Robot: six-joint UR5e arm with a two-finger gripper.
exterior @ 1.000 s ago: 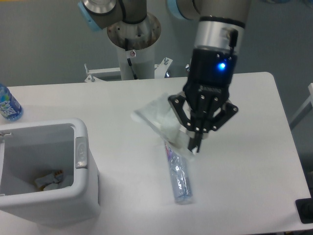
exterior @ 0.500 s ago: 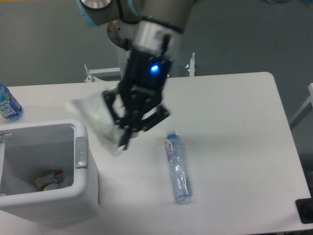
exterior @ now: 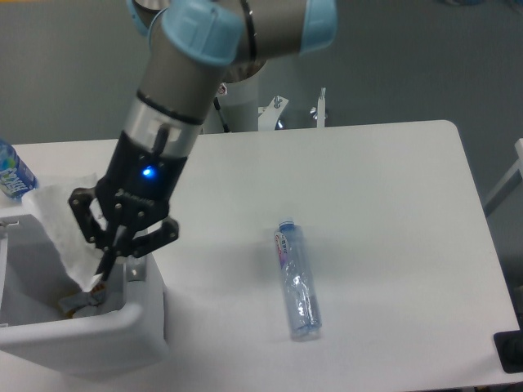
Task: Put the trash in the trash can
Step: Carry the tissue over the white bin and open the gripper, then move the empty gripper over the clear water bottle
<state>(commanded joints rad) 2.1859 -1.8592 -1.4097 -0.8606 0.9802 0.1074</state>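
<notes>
Black two-finger gripper (exterior: 109,260) clenched on a crumpled white packet-like wrapper (exterior: 64,224), hanging over the open mouth of the large white plastic rectangular bin (exterior: 143,327). Wrapper's lower edge still above the thick rim, not yet released. Some small scrap visible at the bin's bottom. Left to do, by the look of it: drop this piece, then fetch the slim clear plastic bottle with blue-white label (exterior: 296,280), lying flat on the white table (exterior: 392,204), well apart from the bin.

Even overhead light, soft shadows — slightly blurred
</notes>
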